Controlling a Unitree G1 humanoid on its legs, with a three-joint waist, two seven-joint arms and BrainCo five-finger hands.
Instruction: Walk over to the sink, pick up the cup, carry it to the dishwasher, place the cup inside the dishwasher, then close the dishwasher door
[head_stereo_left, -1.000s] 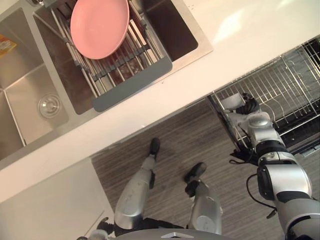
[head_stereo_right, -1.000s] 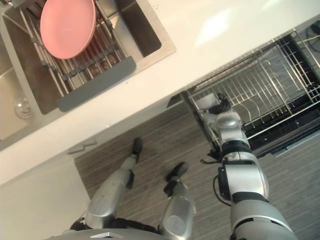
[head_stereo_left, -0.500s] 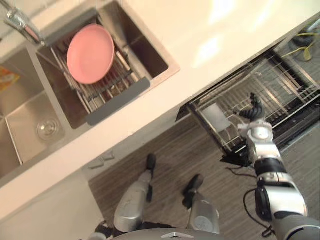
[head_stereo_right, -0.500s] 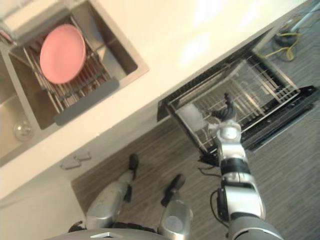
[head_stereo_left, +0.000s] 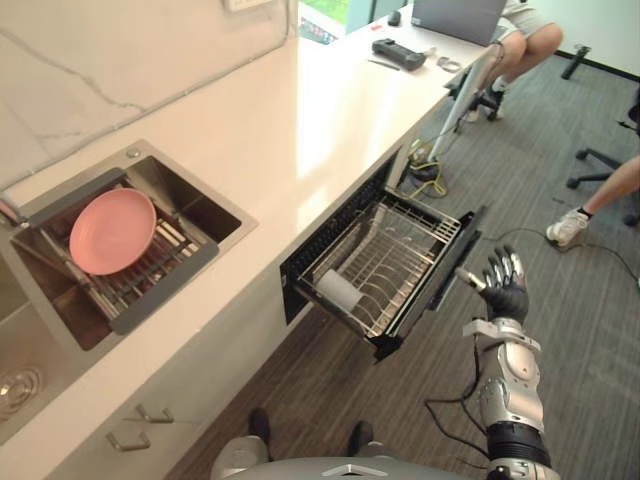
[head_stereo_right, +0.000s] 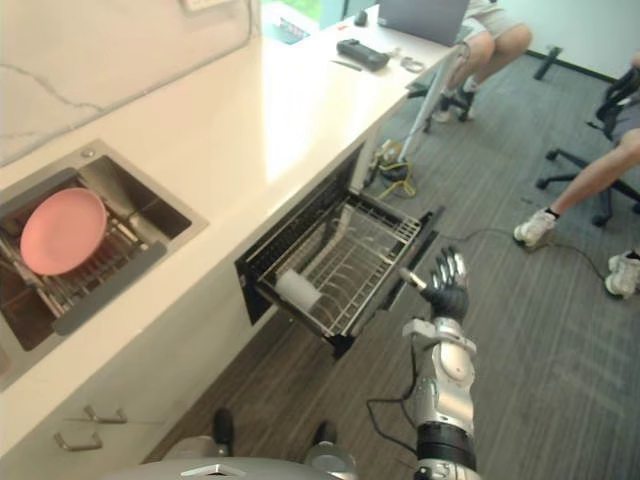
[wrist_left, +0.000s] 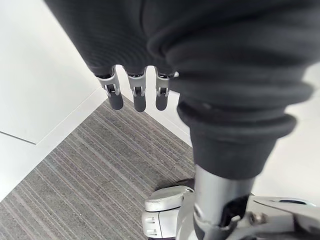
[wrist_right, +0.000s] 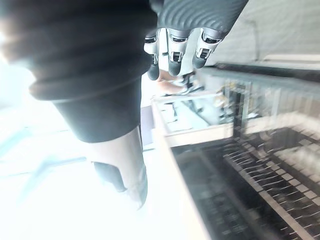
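A white cup lies on its side in the front left corner of the wire rack of the dishwasher, which is pulled out from under the counter. Its dark door stands open. My right hand is raised just past the door's outer edge, open with fingers spread and holding nothing. The right wrist view shows its straight fingers above the rack. My left hand hangs open beside a white cabinet front.
A pink plate rests on a drying rack in the sink at the left. Seated people's legs and office chairs stand on the grey floor at the right. A yellow cable lies by the dishwasher.
The whole view has swung up and back, so the camera moved. My right hand has come out of the rack, leaving the cup there, and now stands open beyond the door.
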